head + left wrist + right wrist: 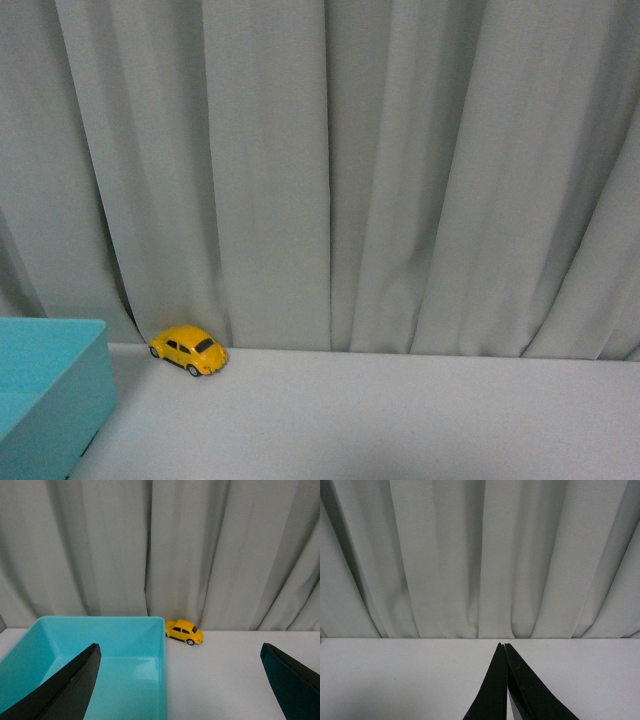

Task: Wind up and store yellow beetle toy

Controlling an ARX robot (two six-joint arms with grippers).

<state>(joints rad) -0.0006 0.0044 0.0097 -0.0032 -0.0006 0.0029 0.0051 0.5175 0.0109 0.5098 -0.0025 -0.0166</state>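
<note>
The yellow beetle toy (pixel 189 349) stands on its wheels on the white table, at the far left against the foot of the curtain. The left wrist view also holds the toy (pixel 184 632), just past the far corner of a turquoise box (pixel 161 680). My left gripper (pixel 180 652) is open, its two dark fingers wide apart, well short of the toy and holding nothing. My right gripper (pixel 503 645) is shut, its black fingers pressed together with nothing between them, over bare table; the toy does not show in that view. Neither arm appears in the front view.
The turquoise box (pixel 60 400) is open-topped and sits at the table's left, close beside the toy. A grey pleated curtain (pixel 380 170) hangs along the table's far edge. White tabletop (pixel 400 420) stretches to the right of the toy.
</note>
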